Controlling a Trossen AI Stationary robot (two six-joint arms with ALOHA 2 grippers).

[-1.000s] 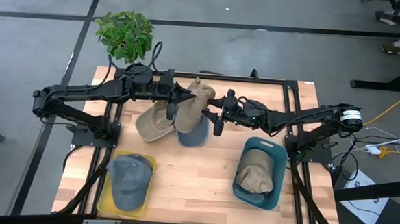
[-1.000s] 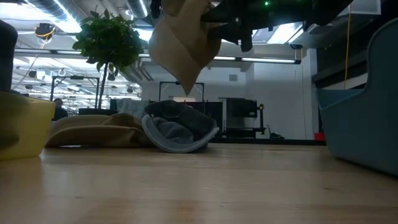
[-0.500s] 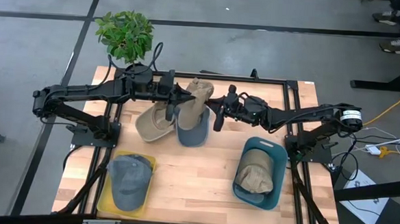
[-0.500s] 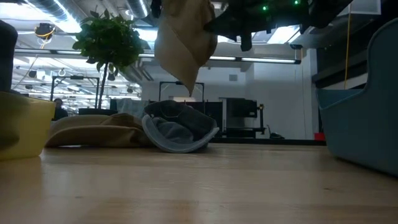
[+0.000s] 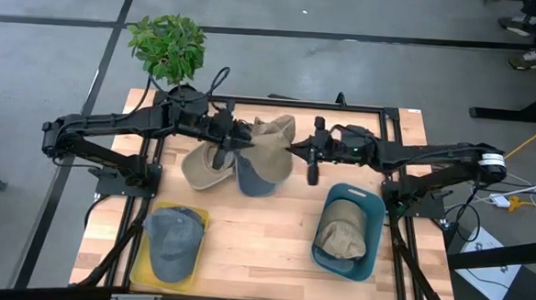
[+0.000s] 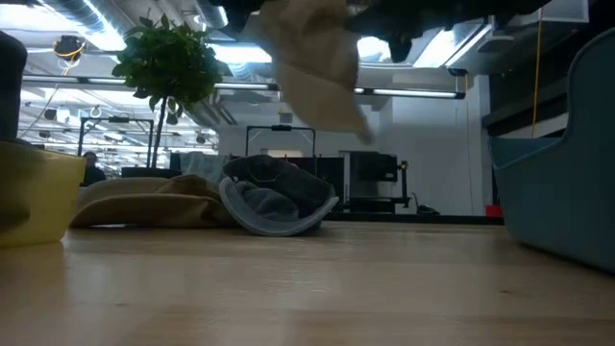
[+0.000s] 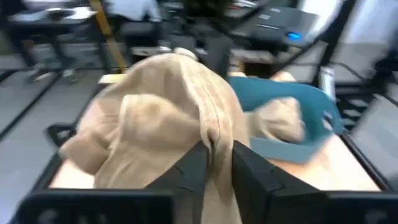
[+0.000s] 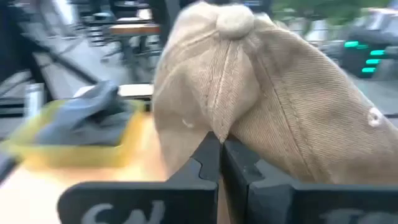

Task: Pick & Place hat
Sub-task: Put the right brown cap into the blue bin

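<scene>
At the upper left of the high view we see a leafy potted plant (image 5: 169,46) just off the desk's (image 5: 263,237) back corner. At the lower left a yellow bin (image 5: 169,248) holds a grey cap (image 5: 173,237), close to the front edge.

Left of centre, the left end effector (image 5: 236,137) meets a tan corduroy hat (image 5: 270,146) that hangs in the air above two other hats lying on the wood: a beige hat (image 5: 201,168) and a dark blue-grey hat (image 5: 255,181). In the left wrist view its fingers (image 7: 193,167) stand a little apart with a fold of the tan cloth between them; we cannot tell whether they press on it.

Right of centre, the right end effector (image 5: 294,149) is closed on the tan hat's other side; the right wrist view shows the fingertips pinching the ribbed crown below its button.

In the low view the tan hat (image 6: 317,62) hangs at the top of the frame, well above the lying hats, with bare pale wood planks across the foreground.

At the lower right a rounded teal bin (image 5: 347,231) holds another tan hat (image 5: 341,233), near the desk's right edge and black frame rail.
</scene>
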